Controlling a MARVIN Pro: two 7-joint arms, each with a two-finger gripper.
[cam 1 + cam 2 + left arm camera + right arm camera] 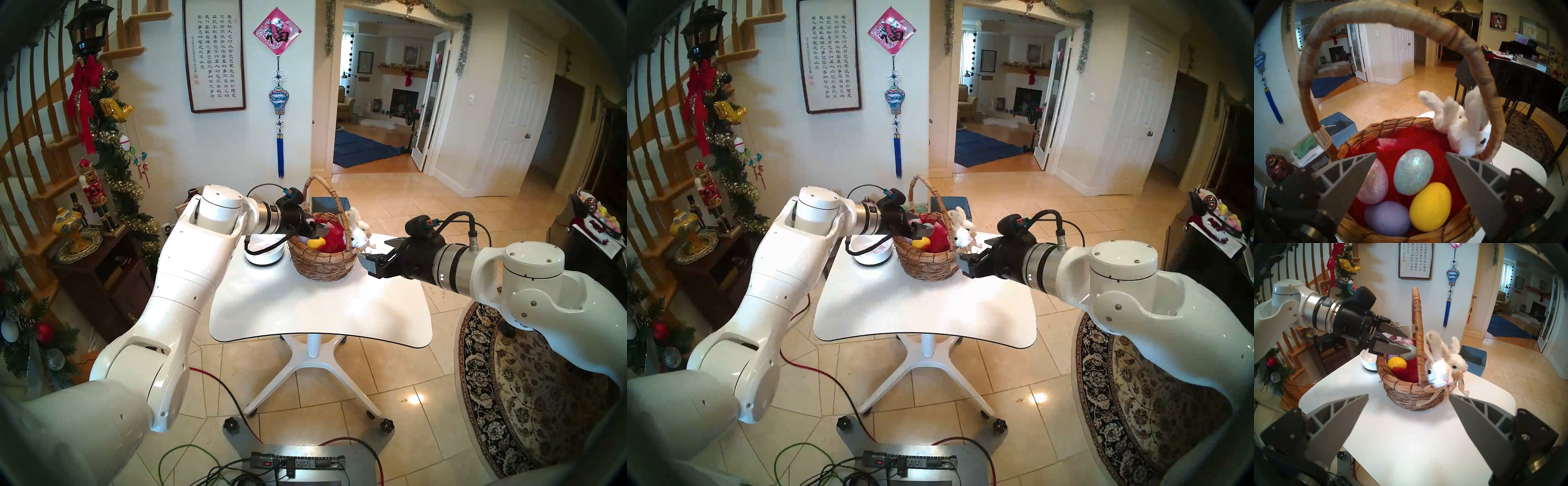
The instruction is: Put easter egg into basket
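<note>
Over the basket, on the white table: left gripper, jaws spread wide, nothing pinched between them. Down inside, on the red lining, four eggs close together: a sparkly blue-green egg, a yellow egg touching it, a purple egg, and a sparkly pink egg partly hidden behind one finger. Probably done with the dropping part: every egg resting in the basket, none hanging in the jaws.

Now for a clean way out. Hold the jaws wide. Pull back slowly, up and away from the eggs. Mind the tall handle arching right overhead; no lifting straight up into it. Mind the near rim too, just under the fingers; no bumping there, for fear of tipping the basket or rolling the eggs. Stay clear of the plush bunnies on the far rim. Watch out for the white bowl just beside the basket on the way back. Cannot tell from here about anything left in it.

Off to the other side, right gripper, jaws also wide and empty, near the basket but not touching. Best left waiting there, out of the way.
</note>
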